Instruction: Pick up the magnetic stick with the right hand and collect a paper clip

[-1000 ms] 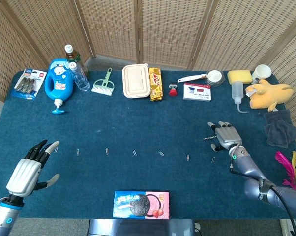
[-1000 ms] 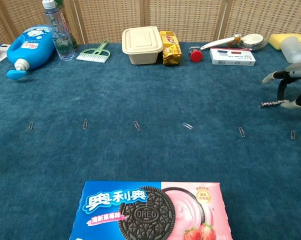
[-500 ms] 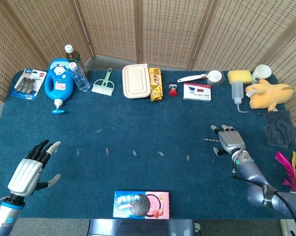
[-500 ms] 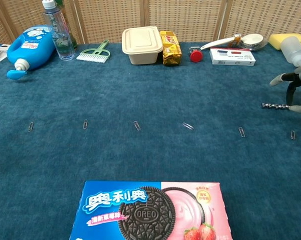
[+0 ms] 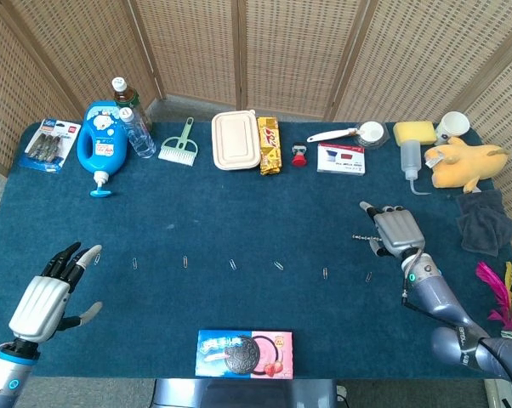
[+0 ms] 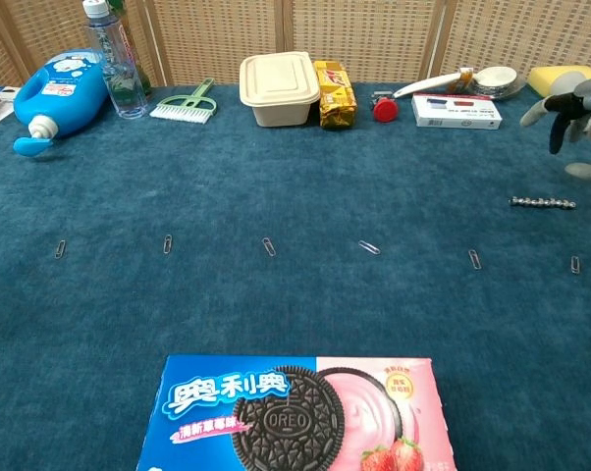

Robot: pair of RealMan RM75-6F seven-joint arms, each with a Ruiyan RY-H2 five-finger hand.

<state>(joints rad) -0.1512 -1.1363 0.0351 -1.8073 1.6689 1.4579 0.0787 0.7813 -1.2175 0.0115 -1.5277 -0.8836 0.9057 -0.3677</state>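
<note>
- While the magnetic stick [image 6: 542, 203] lies flat on the blue table cover [image 6: 305, 186], the right hand [image 6: 576, 113] hangs above and just behind it, fingers apart and gripping nothing.
- Just in front of that hand, on the near side of the stick, lies one paper clip [image 6: 574, 264], with a second paper clip [image 6: 474, 259] a little further toward the left arm's side; neither touches the stick.
- More clips [image 6: 369, 247] run on in a loose row across the cover toward the left hand [image 5: 50, 291], which hovers palm down with fingers spread and nothing in it.
- Nothing lies between the right hand and the stick in the chest view; in the head view the hand covers part of the stick.
- Behind the right hand, along the far edge, stand a squeeze bottle [image 5: 408, 157], a yellow sponge [image 5: 414, 132] and a white cup [image 5: 452, 126]; a yellow plush toy [image 5: 460, 162] and a dark cloth [image 5: 484, 221] lie to its outer side.
- Further along the far edge sit a small white box [image 6: 457, 110], a red knob [image 6: 384, 106], a yellow snack pack [image 6: 335, 94] and a lidded cream food box [image 6: 279, 88]; its contents cannot be seen.
- Beyond them are a green brush [image 6: 187, 105], a clear bottle [image 6: 119, 61] and a blue detergent jug [image 6: 58, 88].
- An Oreo box [image 6: 295, 412] lies at the near edge, well apart from both hands.
</note>
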